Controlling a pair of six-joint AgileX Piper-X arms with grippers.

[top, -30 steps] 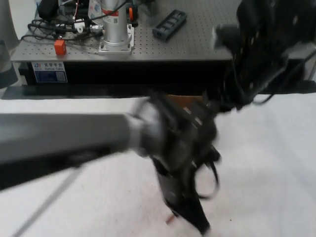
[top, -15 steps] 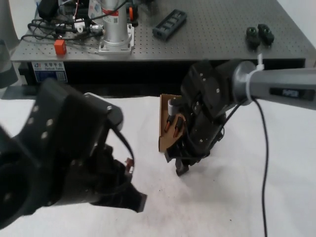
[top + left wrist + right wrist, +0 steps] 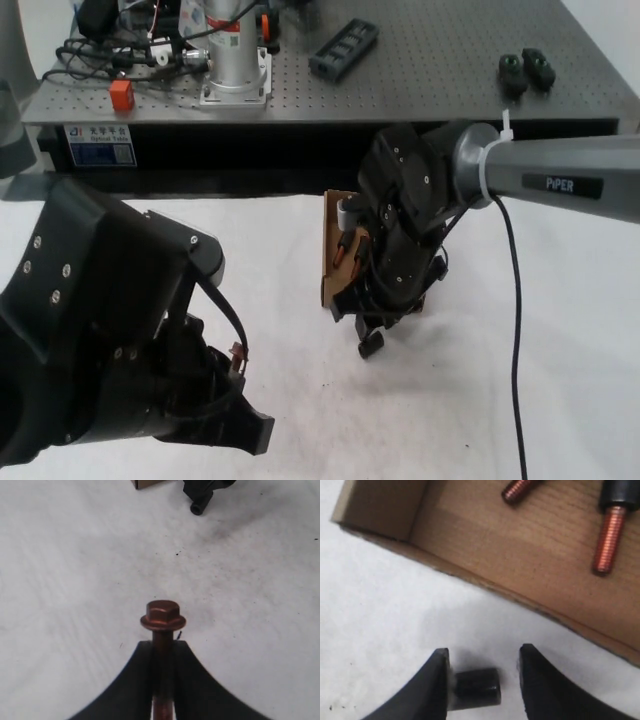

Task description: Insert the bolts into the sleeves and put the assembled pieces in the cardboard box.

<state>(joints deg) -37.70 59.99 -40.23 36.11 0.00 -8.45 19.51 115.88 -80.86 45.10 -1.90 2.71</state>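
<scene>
My left gripper (image 3: 162,646) is shut on the shank of a copper bolt (image 3: 162,616), whose hex head sticks out past the fingertips. In the high view this gripper (image 3: 236,368) hangs low at the near left with the bolt (image 3: 238,352). The right gripper (image 3: 485,651) stands open just beside the cardboard box (image 3: 470,535), over the white cloth. A short black sleeve (image 3: 477,686) lies between its fingers, against one of them. The sleeve (image 3: 371,345) also shows under that gripper (image 3: 378,318) in the high view. Inside the box (image 3: 332,262) lie bolts in sleeves (image 3: 609,535).
White cloth (image 3: 520,400) covers the work area, with free room to the right and in the middle front. Behind it stands a perforated metal bench (image 3: 420,60) carrying a metal post (image 3: 236,50), an orange block (image 3: 121,94), cables and a black tray (image 3: 343,48).
The left arm has swung from the centre of the cloth back to the near left, still gripping the bolt. The right arm has come down beside the box and settled there.
</scene>
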